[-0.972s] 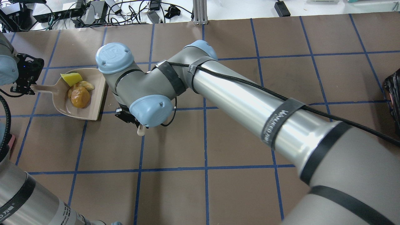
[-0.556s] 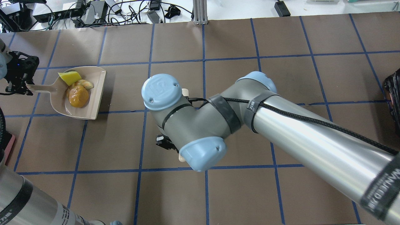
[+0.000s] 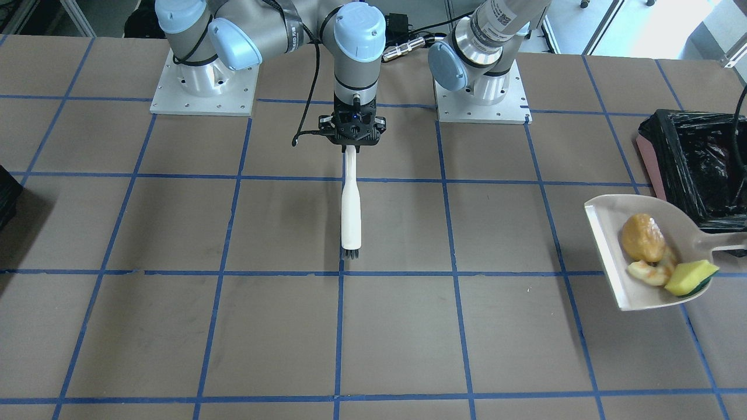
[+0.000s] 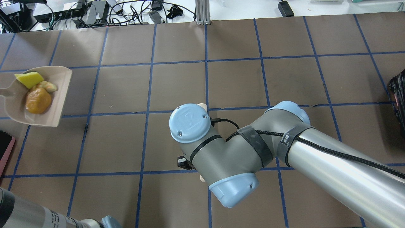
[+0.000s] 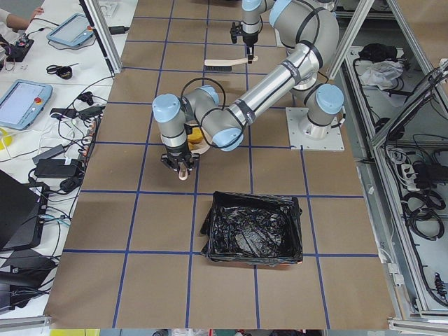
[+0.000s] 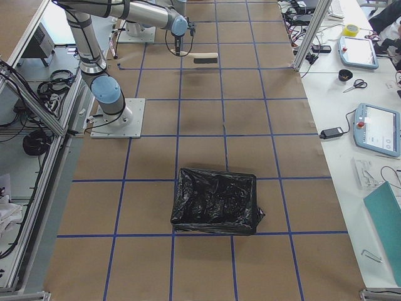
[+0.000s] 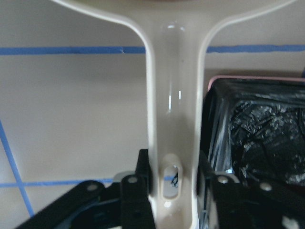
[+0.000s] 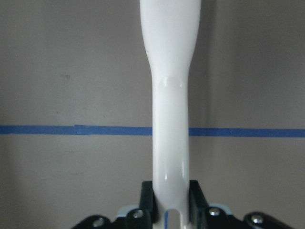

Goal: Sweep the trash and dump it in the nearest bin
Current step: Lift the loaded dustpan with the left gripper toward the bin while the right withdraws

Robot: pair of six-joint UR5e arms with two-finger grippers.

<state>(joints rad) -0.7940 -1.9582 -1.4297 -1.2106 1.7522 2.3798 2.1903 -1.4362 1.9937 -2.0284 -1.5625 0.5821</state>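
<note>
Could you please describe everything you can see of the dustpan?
The dustpan is a cream, smooth plastic scoop with a straight open lip, a raised curved rim and a narrow handle with a slot near its end. The left gripper is shut on that handle. Gathered toward the handle end lie a golden-brown lump, a tan crescent and a yellow wedge. It is held up beside the black-lined bin, lip facing the robot's right.
</note>
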